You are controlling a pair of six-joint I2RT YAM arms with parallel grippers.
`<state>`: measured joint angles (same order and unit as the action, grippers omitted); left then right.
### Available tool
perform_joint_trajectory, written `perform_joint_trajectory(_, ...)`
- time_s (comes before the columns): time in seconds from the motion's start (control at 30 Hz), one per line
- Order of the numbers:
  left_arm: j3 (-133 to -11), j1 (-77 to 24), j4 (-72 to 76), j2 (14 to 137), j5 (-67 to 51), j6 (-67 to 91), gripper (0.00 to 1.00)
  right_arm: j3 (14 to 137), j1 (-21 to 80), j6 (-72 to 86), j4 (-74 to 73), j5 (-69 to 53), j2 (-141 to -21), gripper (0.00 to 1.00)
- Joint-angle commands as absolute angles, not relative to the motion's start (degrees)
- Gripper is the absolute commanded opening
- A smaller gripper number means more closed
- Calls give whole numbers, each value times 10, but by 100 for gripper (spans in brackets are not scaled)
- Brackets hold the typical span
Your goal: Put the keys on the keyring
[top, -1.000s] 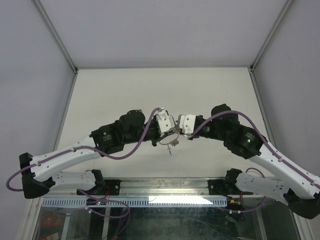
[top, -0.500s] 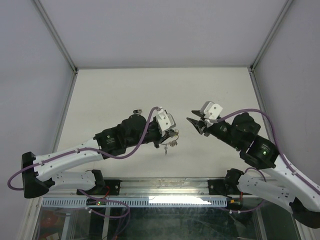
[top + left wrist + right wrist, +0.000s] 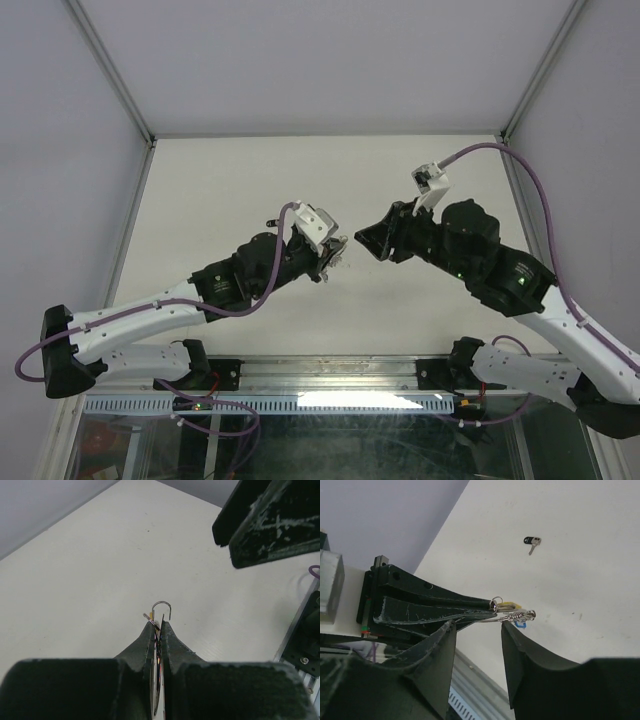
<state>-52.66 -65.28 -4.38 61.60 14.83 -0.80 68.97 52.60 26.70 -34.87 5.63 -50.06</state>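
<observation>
Top view: left gripper [image 3: 334,257] and right gripper [image 3: 363,243] face each other, just apart, above the table [image 3: 230,180]. Left wrist: left jaws pinch the keyring [image 3: 161,609]. Right wrist: right jaws spread, empty; at the ring hang silver keys [image 3: 522,614], a yellow tag [image 3: 509,604] and a blue head [image 3: 520,625]; a dark key [image 3: 533,541] lies on the table.

place: robot lab test cell | bare white table [image 3: 230,190] was boxed in by plain grey walls [image 3: 60,120] | left arm [image 3: 130,318] and right arm [image 3: 575,340] were bolted to a metal rail [image 3: 330,372]
</observation>
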Motion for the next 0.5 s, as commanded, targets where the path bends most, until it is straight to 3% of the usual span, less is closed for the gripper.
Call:
perform_joint_trajectory(0.0,-525,-656,31,594,176,9,0,665,525,412,-286,63,-509,44)
perform_joint_trajectory(0.47,-522,-656,38,588,163,7,0,594,519,441,-185,88,-511,39)
